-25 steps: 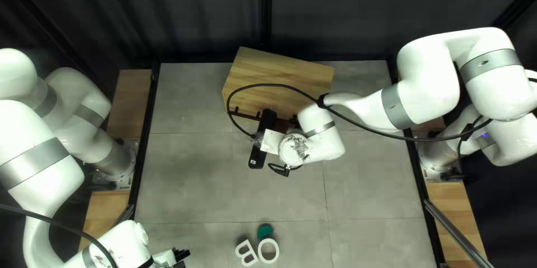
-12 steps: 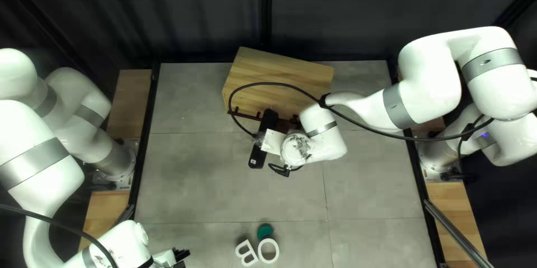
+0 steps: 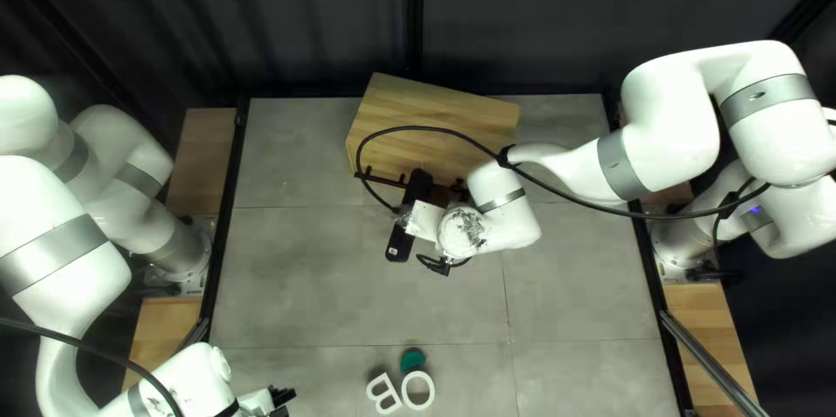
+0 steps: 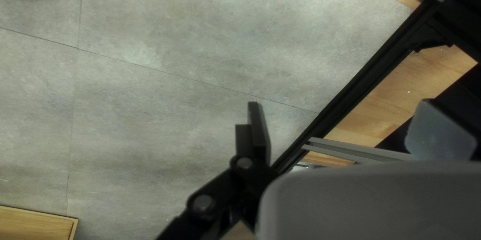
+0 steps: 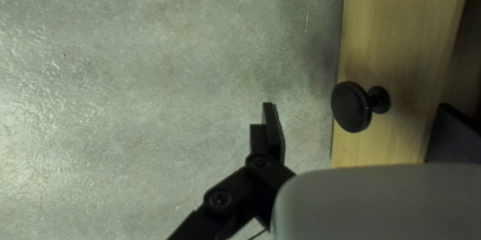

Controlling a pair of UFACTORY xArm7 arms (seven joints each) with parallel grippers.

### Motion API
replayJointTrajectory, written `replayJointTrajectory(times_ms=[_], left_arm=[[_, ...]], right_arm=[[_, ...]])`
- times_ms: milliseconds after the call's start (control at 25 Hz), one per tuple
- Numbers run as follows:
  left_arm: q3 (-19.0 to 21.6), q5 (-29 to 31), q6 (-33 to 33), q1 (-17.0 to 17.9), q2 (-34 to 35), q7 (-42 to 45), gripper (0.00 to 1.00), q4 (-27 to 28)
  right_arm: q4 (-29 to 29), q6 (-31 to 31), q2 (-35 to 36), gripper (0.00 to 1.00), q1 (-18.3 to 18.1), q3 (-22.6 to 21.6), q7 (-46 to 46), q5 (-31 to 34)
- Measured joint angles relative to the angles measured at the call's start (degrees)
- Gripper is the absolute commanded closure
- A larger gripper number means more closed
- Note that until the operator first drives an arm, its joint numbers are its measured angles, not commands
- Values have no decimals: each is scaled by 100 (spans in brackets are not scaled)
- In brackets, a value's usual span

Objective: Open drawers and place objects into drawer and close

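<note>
- Aim, as I judge it: get a drawer open first; nothing can be stowed until there is a gap to drop it in.
- My right claw point(image 5: 356, 105) is spread, its fingers well apart with a black knob point(image 5: 351, 107) in the space between them. I read this as straddling the knob so that closing would give a pull. I cannot tell whether either finger touches it; no grip from both sides shows.
- The knob stands out from a pale wooden drawer front point(image 5: 401, 34), leaving room behind its round head for a hooked hold. How far the drawer is out, I cannot tell.
- The wooden cabinet point(image 3: 435, 117) sits near the far edge of the surface point(image 3: 296, 286), its knobs toward the near side. That leaves floor for a drawer to slide into, provided my right wrist backs off in line with it.
- Items to stow, presumably: white letter B point(image 3: 383, 393), white letter O point(image 3: 418, 390) and green piece point(image 3: 412, 359), grouped near the near edge, well clear of a drawer's travel.
- My left claw point(image 4: 339, 102) is spread and empty, low at the left of the top left view; probably parked near the letters for picking.
- Risk: an off-line pull could twist the cabinet.
</note>
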State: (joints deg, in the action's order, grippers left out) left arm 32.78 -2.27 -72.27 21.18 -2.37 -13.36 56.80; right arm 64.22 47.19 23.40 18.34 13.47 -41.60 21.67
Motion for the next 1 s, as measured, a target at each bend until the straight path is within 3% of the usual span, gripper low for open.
replayJointTrajectory(times_ms=[1000], left_arm=[[0,0,0,0,0,0,0,0]], right_arm=[[328,144,95,0,25,-94,176,-55]])
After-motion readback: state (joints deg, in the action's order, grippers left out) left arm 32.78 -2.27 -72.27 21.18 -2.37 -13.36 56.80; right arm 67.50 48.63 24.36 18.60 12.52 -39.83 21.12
